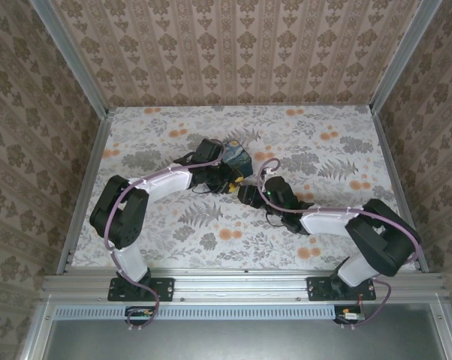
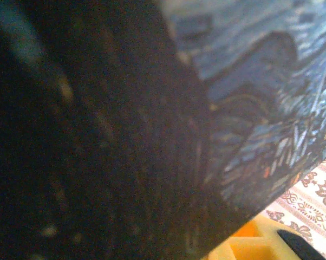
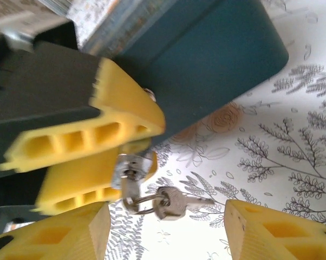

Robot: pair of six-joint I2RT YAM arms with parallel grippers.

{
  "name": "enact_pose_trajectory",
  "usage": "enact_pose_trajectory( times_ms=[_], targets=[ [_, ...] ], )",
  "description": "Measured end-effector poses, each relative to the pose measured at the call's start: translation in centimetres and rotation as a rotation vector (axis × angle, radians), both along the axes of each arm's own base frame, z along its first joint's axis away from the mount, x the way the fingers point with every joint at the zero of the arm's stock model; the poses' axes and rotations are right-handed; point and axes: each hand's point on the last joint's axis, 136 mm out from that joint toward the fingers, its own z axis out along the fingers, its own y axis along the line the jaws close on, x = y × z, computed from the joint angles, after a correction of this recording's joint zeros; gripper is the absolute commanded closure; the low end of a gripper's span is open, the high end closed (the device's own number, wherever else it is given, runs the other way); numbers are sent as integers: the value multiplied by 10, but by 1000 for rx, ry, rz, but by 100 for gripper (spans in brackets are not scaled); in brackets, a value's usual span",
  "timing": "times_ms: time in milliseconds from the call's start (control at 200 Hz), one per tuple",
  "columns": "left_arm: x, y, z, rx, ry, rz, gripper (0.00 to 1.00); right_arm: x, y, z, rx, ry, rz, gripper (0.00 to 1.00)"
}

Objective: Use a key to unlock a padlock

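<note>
Padlock [image 3: 128, 172] of shiny metal sits pinched between hollow-celled yellow fingers [image 3: 71, 143].

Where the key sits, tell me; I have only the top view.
Observer: In the right wrist view, the key hangs from the underside of the padlock, seemingly in its keyhole.
Operator: Say what holds the padlock.
Observer: The left jaws, yellow, are clamped on its body, one above and one below.
Operator: Report the right jaws.
Observer: The right jaws stand open, one on either side of the key. They are clear of both it and the spare key beside it.
</note>
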Motion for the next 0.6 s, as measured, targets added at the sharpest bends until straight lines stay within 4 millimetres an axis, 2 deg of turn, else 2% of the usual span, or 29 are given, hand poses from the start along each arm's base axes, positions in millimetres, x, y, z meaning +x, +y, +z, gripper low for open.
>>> enact_pose_trajectory(
  times_ms=[80,305,505,600],
  targets=[
    [0,0,0,1,-1,-1,100,5,5,-4,5,3,-1,44],
    [1,1,0,5,-4,5,100,18,8,8,64,-34,-53,58],
    [7,2,-1,8,-11,35,100,28,12,7,153,-31,-117,59],
    [12,3,-1,1,-11,63,100,32,14,5,199,-32,-143,63]
  ],
)
